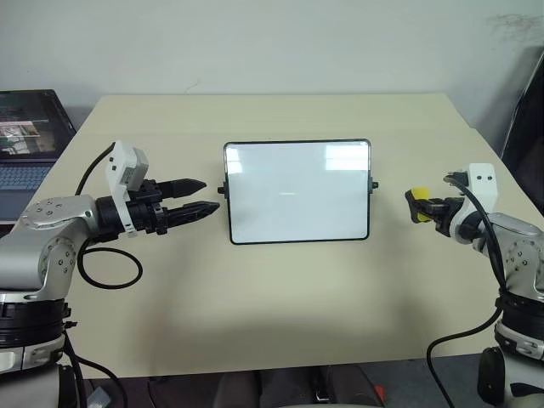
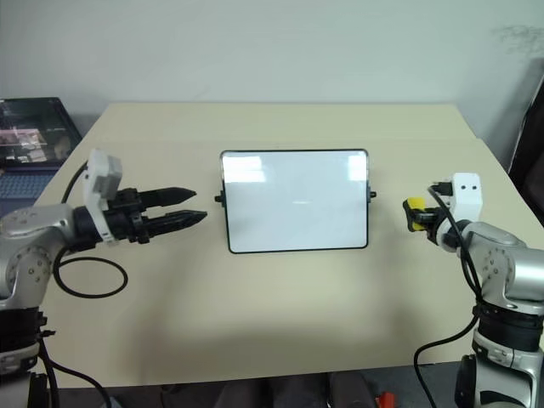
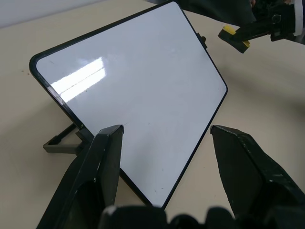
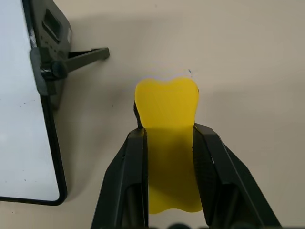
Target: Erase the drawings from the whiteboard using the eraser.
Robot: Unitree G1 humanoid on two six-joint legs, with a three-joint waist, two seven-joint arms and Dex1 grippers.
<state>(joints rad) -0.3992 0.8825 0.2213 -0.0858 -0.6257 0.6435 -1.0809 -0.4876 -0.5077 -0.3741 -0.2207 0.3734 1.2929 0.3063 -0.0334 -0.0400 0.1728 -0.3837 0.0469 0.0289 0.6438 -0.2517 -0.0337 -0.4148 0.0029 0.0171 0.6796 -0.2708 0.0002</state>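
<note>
Left eye view: laptop (image 1: 30, 136) beside table (image 1: 280, 314).

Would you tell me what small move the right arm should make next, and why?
Probably set the eraser down on the table beside the whiteboard. The board looks almost wiped clean, with only a faint mark near its middle, and the right gripper, shut on the eraser, hangs clear of the board's right edge.
</note>
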